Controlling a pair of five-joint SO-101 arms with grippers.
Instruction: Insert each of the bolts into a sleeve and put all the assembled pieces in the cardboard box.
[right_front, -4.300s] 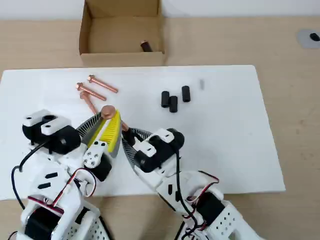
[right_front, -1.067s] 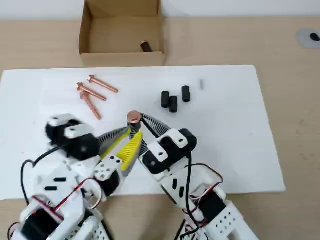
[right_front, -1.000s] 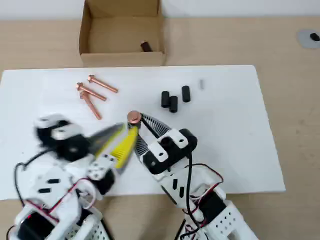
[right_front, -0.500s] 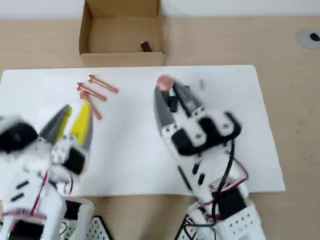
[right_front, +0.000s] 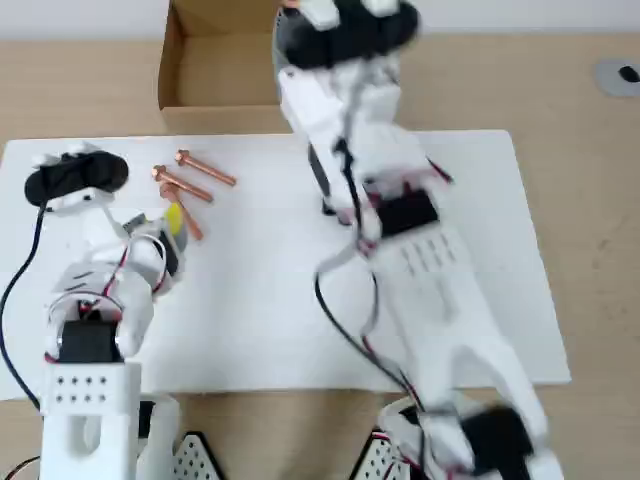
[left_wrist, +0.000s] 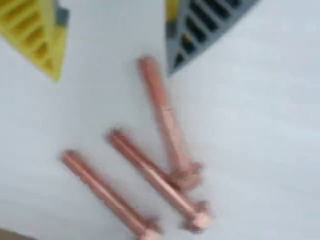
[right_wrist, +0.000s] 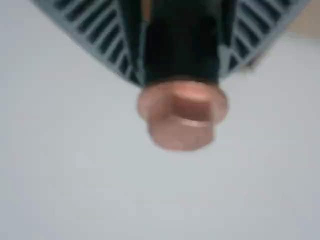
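My right gripper (right_wrist: 182, 67) is shut on a black sleeve (right_wrist: 182, 45) with a copper bolt head (right_wrist: 182, 117) sticking out of its end. In the high view that arm stretches far across the table, and its gripper (right_front: 297, 10) is at the back over the cardboard box (right_front: 200, 70). Three loose copper bolts (right_front: 190, 185) lie on the left part of the white mat (right_front: 250, 300). My left gripper (left_wrist: 112, 55) hangs open just above them, with its yellow finger (left_wrist: 35, 35) and grey finger (left_wrist: 200, 25) on either side of one bolt's tip (left_wrist: 150, 70).
The right arm's body (right_front: 400, 220) crosses the mat's middle and covers the spot where the loose sleeves lay. A grey disc (right_front: 620, 75) sits on the wooden table at the far right. The left arm's base (right_front: 90, 340) stands at the mat's near left.
The right arm swung from the mat's middle out to the back over the box, carrying the sleeved bolt. The left arm drew away to the left, and its gripper now hangs over the loose bolts.
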